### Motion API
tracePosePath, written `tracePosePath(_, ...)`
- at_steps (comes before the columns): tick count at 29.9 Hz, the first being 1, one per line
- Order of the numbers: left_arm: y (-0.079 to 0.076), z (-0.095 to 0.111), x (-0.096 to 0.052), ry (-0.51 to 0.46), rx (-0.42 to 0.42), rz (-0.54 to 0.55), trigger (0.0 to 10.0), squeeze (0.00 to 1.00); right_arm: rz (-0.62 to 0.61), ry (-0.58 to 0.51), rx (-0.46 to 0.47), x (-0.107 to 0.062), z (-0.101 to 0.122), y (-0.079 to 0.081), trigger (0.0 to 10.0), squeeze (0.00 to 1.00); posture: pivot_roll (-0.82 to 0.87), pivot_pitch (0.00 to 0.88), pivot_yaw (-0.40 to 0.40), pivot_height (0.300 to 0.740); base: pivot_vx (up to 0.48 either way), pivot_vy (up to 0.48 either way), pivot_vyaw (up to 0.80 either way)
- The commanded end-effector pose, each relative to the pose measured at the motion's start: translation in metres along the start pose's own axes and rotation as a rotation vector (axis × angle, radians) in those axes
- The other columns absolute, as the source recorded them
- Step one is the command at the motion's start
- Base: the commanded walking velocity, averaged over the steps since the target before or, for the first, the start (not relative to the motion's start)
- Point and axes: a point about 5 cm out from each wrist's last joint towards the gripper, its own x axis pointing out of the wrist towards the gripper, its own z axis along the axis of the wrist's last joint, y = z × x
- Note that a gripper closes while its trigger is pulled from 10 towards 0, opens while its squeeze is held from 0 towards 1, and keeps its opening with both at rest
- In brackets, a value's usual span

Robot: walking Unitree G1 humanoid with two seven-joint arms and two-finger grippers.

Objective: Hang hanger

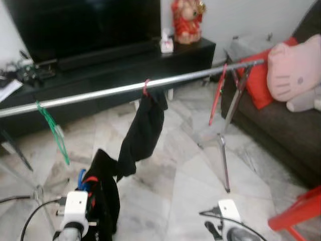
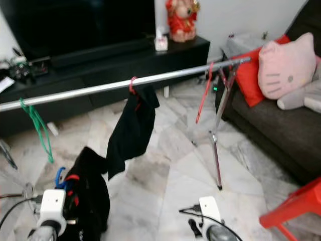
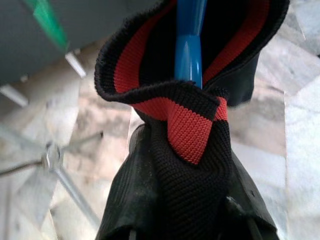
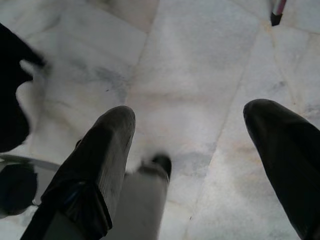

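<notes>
Marble floor (image 1: 175, 175), rail (image 1: 115, 90) slanting across above it. Left gripper (image 3: 185, 200) clamped on a blue hanger (image 3: 188, 45) with black garment (image 1: 105, 196), hook pointing up, below and short of the rail. Right gripper (image 4: 190, 150) idle, fingers apart, over bare floor.

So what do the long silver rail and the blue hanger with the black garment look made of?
Long silver rail: looks like metal tube, with a bright, even sheen. Blue hanger: likely plastic, glossy and smooth. Black garment: ribbed knit fabric with red collar lining.
</notes>
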Motion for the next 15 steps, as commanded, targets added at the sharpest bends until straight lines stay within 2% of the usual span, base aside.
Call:
tracePosePath(1,-0.0013,0.0058,0.0014,-0.029,0.005,0.001,10.0,0.00,-0.009,0.008,0.002,-0.0009,-0.0031,-0.0037,10.0,0.00,-0.08,0.000,0.056,0.740,0.341,0.000,0.00)
tracePosePath(15,0.0029,0.0065,0.0031,-0.023,0.023,0.034,10.0,0.00,0.007,0.018,-0.016,-0.0010,-0.0034,-0.0036,10.0,0.00,-0.08,0.000,0.052,0.740,0.344,0.000,0.00)
